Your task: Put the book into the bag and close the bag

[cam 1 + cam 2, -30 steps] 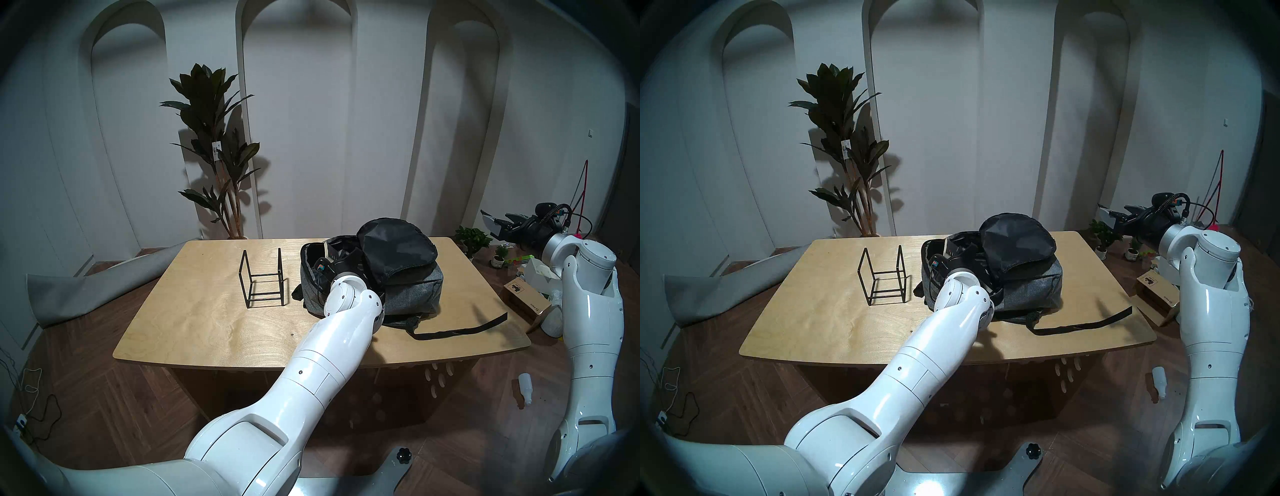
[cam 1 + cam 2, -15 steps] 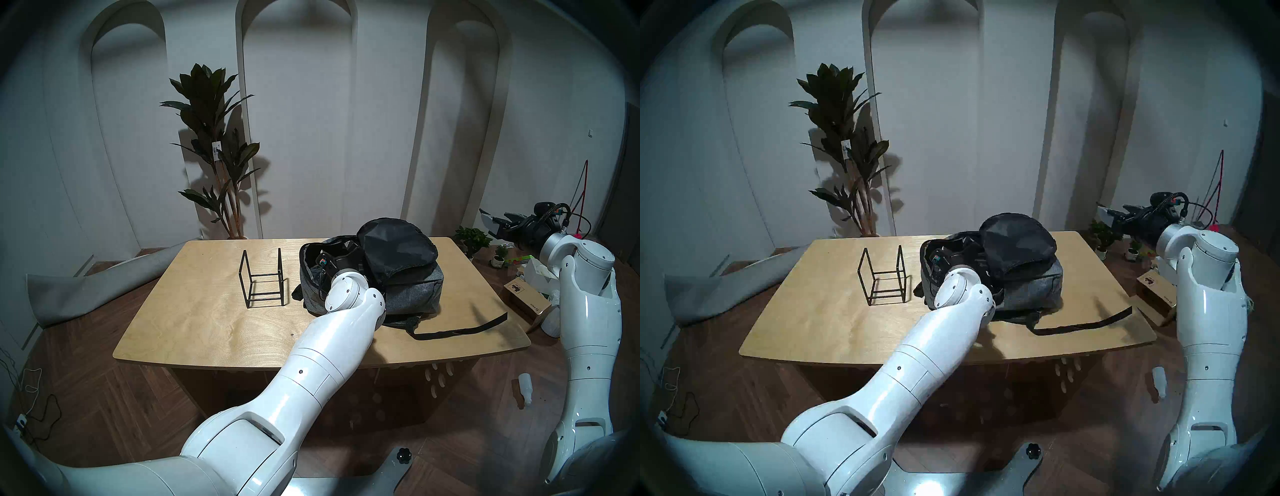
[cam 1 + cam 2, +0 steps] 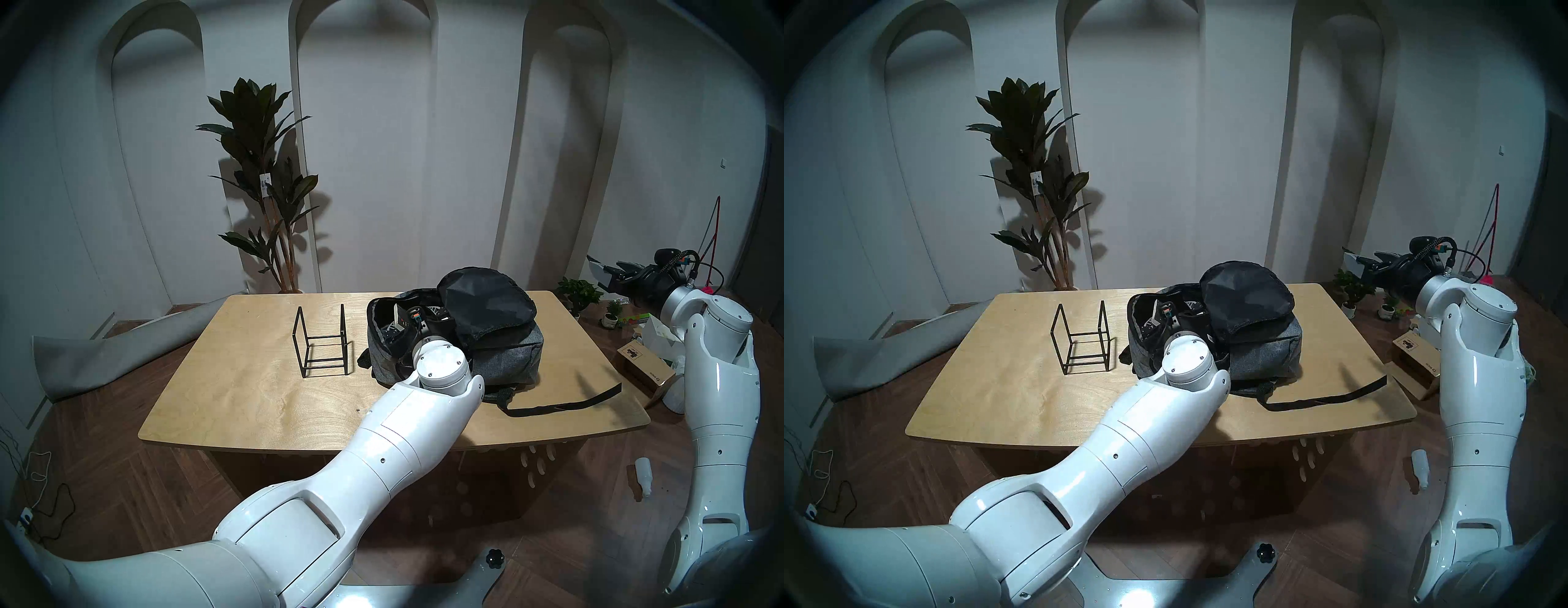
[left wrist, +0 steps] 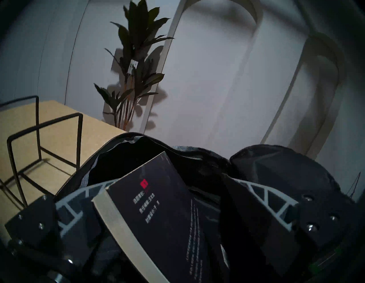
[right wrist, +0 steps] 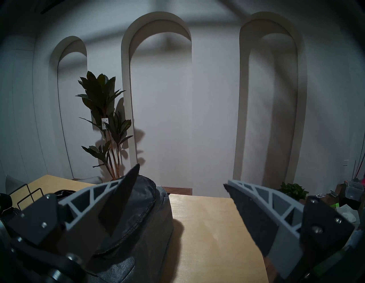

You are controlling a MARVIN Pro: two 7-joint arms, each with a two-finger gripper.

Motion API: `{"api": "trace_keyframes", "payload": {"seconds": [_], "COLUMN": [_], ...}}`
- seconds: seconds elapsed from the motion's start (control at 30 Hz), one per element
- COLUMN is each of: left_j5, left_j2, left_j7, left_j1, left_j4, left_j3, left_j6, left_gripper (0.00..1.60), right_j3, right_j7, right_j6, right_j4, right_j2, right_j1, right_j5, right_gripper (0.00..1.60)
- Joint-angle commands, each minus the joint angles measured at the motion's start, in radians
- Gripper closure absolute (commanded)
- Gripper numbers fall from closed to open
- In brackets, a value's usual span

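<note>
The grey bag (image 3: pixel 505 356) lies on the table with its black-lined flap (image 3: pixel 483 305) thrown back and its mouth open to the left. My left gripper (image 3: pixel 407 318) reaches into that mouth. In the left wrist view its fingers (image 4: pixel 79 199) stand wide apart. The black book (image 4: pixel 162 207), with its red mark and cream page edge, lies tilted between them inside the bag's lining (image 4: pixel 138 154). My right gripper (image 3: pixel 602 276) is open and empty, held up off the table's right end. In its own view (image 5: pixel 180 175) it looks over the bag (image 5: pixel 138 227).
A black wire-frame stand (image 3: pixel 322 344) sits empty left of the bag. A black strap (image 3: pixel 564 403) trails over the wooden table (image 3: pixel 254 403) toward the right front edge. A tall plant (image 3: pixel 263 182) stands behind the table, and a cardboard box (image 3: pixel 645 365) sits on the floor at the right.
My left wrist has rolled and the forearm has turned while the gripper stayed in the bag's mouth. Its spread fingers now show. The right arm has barely moved.
</note>
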Motion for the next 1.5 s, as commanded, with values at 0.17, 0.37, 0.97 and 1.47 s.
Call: {"api": "trace_keyframes", "payload": {"seconds": [0.17,0.37,0.97,1.47], "left_j5": [0.198,0.214,0.214,0.235], "left_j2": [-0.026,-0.044,-0.067,0.057], "left_j7": [0.088,0.106,0.127,0.194], "left_j1": [-0.139,-0.155,-0.178,-0.167], "left_j4": [0.106,0.144,0.201,0.015], "left_j3": [0.141,0.154,0.168,0.132], "left_j6": [0.101,0.111,0.092,-0.021], "left_gripper": [0.0,0.0,0.0,0.0], "right_j3": [0.03,0.035,0.015,-0.034], "right_j7": [0.007,0.017,0.022,-0.017], "right_j6": [-0.001,-0.005,-0.019,0.096], "right_j4": [0.006,0.021,0.084,0.037], "right_j2": [0.006,0.007,-0.007,-0.051], "right_j1": [0.015,0.02,0.058,0.073], "right_j5": [0.016,0.023,0.027,0.049], "right_gripper": [0.0,0.0,0.0,0.0]}}
